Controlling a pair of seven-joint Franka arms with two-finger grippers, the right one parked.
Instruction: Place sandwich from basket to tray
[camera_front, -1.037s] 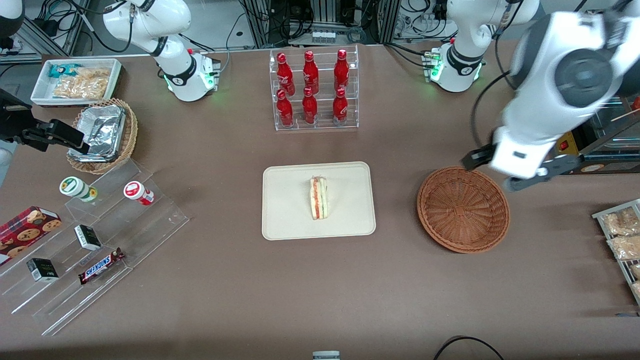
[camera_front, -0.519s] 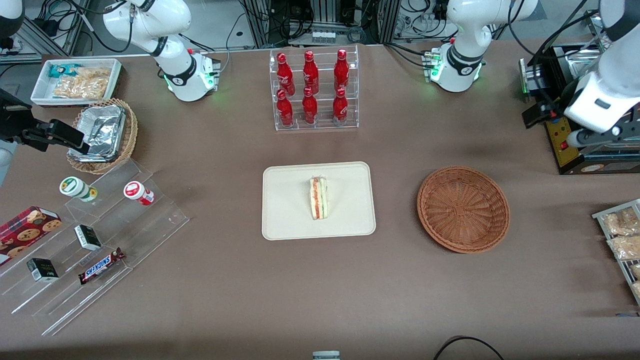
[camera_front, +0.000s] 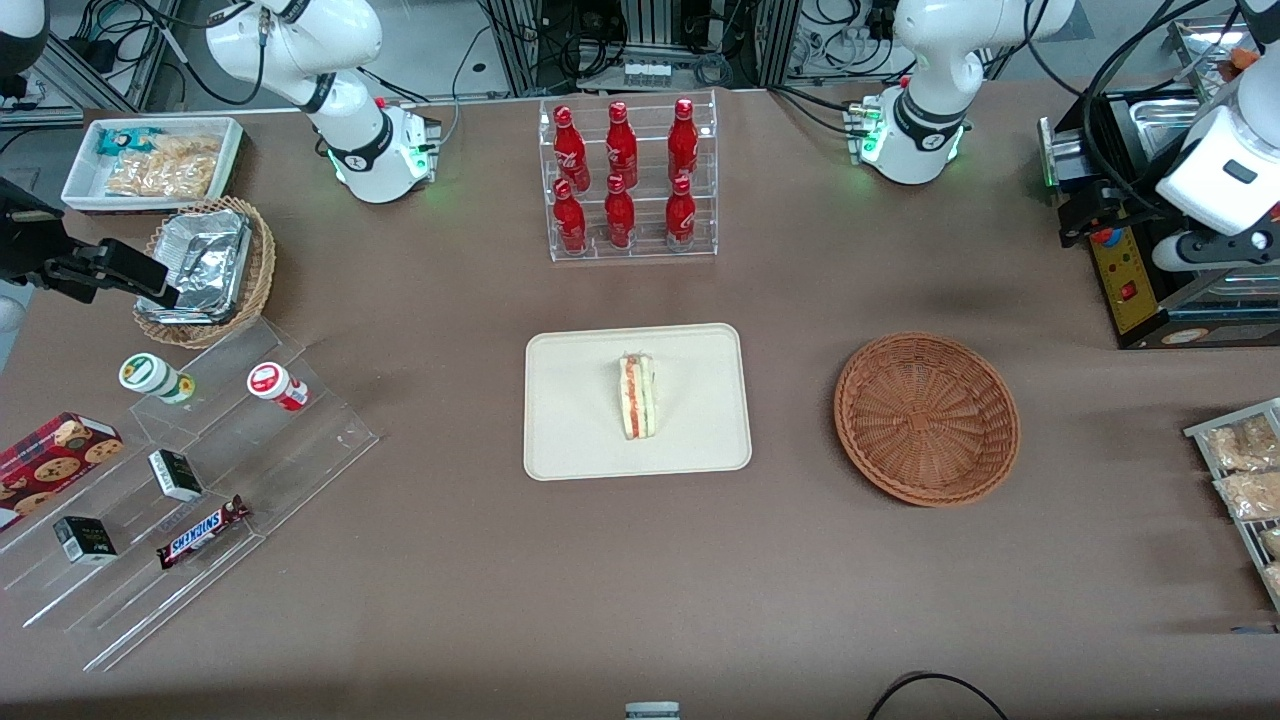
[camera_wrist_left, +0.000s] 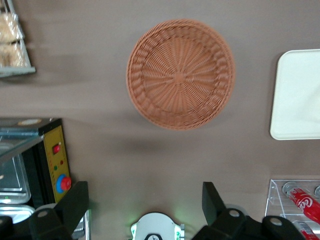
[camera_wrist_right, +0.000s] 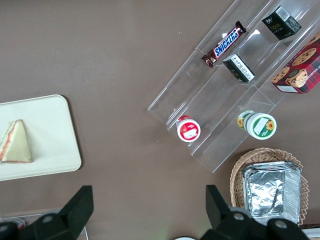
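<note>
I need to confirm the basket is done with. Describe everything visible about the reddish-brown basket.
The basket is round, shallow, woven of reddish-brown wicker, with strands radiating from its centre to a thicker rim. It sits flat and upright on the brown table, toward the working arm's end, beside the tray but apart from it. Nothing lies in it. The gripper hangs open high above the table, touching nothing.

The basket (camera_wrist_left: 180, 74) sits on the brown table (camera_wrist_left: 100, 150) with nothing in it. The tray (camera_wrist_left: 299, 95) lies near the basket, apart from it. The gripper (camera_wrist_left: 145, 207) hangs above the table, fingers (camera_wrist_left: 76, 202) spread wide, holding nothing.
</note>
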